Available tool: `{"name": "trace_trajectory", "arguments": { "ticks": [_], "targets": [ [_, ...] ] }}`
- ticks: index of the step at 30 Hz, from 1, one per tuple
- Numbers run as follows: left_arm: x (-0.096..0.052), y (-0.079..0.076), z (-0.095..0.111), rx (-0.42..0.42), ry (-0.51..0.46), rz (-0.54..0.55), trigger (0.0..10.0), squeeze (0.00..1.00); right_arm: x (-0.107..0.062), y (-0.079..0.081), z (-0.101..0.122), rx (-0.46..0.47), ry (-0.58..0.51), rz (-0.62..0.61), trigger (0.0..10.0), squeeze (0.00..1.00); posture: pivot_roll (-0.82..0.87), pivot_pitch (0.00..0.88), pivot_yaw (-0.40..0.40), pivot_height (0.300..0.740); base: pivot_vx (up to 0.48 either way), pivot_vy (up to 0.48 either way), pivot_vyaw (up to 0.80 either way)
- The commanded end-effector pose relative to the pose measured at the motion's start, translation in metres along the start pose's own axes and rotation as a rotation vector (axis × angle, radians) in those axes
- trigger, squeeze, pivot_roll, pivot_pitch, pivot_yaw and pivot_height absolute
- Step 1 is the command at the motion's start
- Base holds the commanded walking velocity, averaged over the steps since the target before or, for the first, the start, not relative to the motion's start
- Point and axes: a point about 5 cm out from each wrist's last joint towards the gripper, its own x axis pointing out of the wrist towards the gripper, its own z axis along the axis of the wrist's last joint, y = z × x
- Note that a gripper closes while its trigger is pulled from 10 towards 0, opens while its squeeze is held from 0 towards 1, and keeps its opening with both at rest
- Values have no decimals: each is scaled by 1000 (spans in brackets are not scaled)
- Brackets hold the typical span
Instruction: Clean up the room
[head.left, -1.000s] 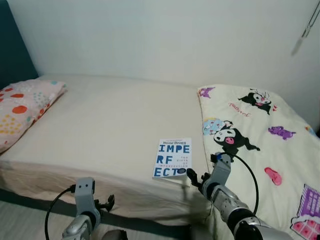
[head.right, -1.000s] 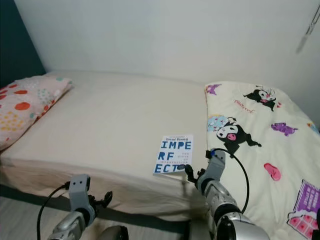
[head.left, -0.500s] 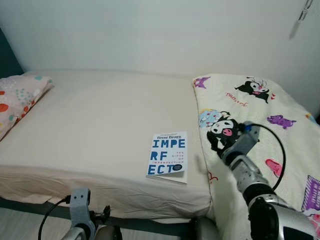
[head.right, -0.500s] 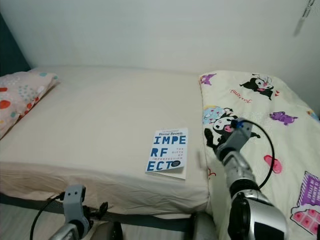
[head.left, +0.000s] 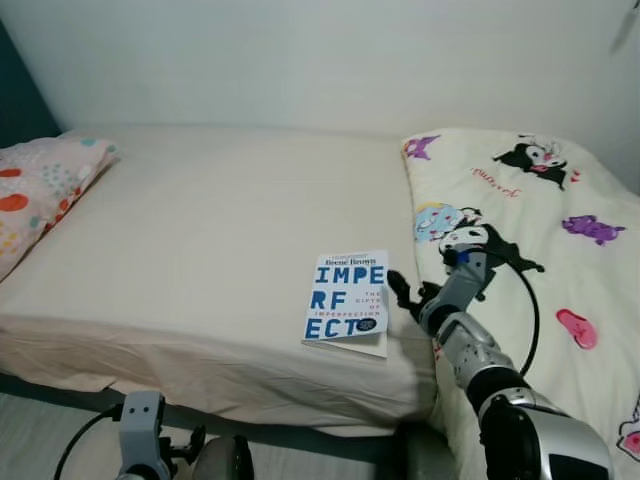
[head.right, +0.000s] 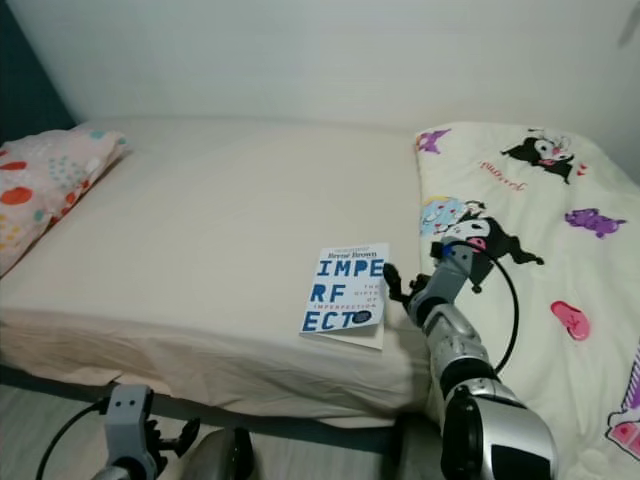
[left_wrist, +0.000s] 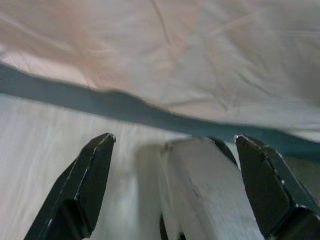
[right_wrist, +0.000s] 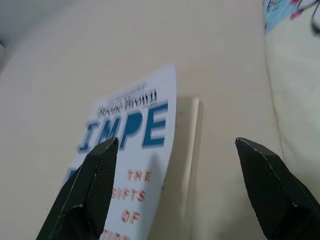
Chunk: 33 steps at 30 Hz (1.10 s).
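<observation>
Book (head.left: 346, 299) near bed (head.left: 200, 250) edge; right end effector (head.left: 400, 293) beside it, open.

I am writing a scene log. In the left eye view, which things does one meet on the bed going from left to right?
Patterned pillow → bare sheet → book → right end effector → cartoon-print blanket.

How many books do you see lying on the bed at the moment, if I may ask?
1. The book lies flat near the front edge of the bed, beside the quilt; others could be hidden under the quilt.
</observation>
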Motion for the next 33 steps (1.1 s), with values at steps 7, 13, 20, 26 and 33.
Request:
{"name": "trace_trajectory", "arguments": {
  "ticks": [7, 13, 20, 26, 33],
  "targets": [
    [-7, 9, 31, 57, -142, -33, 10000, 0, -2, -10, -5, -80, 78, -120, 10000, 0, 241, 231, 57, 470, 0, 0, 0],
    [-19, 5, 48, 119, -212, -62, 10000, 0, 0, -3, 0, 61, 10, -55, 10000, 0, 307, 302, 81, 470, 0, 0, 0],
    [-32, 0, 62, 163, -253, -86, 10000, 0, 4, 12, 6, 199, -62, 57, 10000, 0, 326, 326, 93, 470, 0, 0, 0],
    [-38, -5, 67, 168, -251, -97, 10000, 0, 5, 15, -13, 191, 39, -28, 10000, 0, 310, 341, 94, 470, 0, 0, 0],
    [-40, -14, 69, 173, -235, -113, 10000, 0, 6, 31, -25, 315, 127, 39, 10000, 0, 300, 341, 88, 470, 0, 0, 0]
  ]
}}
